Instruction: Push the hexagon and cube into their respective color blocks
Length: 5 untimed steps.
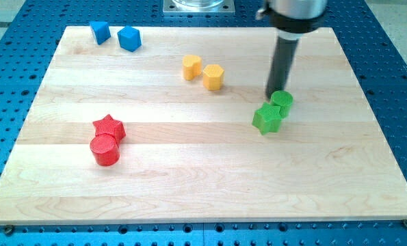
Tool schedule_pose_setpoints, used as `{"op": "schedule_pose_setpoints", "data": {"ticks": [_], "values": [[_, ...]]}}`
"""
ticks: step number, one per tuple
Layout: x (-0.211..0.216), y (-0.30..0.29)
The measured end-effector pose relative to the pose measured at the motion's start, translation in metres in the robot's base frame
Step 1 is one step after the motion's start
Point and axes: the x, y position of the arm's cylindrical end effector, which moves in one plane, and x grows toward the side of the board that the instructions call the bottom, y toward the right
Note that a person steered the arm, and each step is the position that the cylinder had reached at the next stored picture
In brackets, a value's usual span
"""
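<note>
My tip point(274, 94) sits at the upper edge of the green pair, touching or just shy of the green cylinder point(282, 101) — can't tell contact for sure. No hand on this rig, only a plain rod, so no wide or narrow state to report.

Just below-left of the cylinder and touching it is the green star-like block point(267, 119); its exact shape is hard to make out.

Further out, toward the view's top-left of the tip: yellow heart point(191, 67) and yellow hexagon point(213, 76), side by side, near but with a thin gap.

Top-left corner: blue cube point(129, 38) just beside a second blue block point(99, 31), wedge-like, shape unclear.

Left-lower area: red star point(109, 127) touching red cylinder point(105, 149).

Progress, as a judgement — all four colours already lie in pairs. The hexagon is next to its yellow mate, the cube next to its blue mate, so the grouping looks essentially done. What may be left: closing the small gaps in the yellow and blue pairs, if contact is required. The tip is well apart from both task blocks right now.

Writing: none readable. No brands or labels on the wooden bench point(203, 184), the blocks or the rod.
</note>
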Motion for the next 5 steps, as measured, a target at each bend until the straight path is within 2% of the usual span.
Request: {"op": "schedule_pose_setpoints", "data": {"ticks": [2,3,4,5], "values": [[0.002,-0.014],[0.004,-0.039],[0.022,-0.045],[0.016,-0.047]]}}
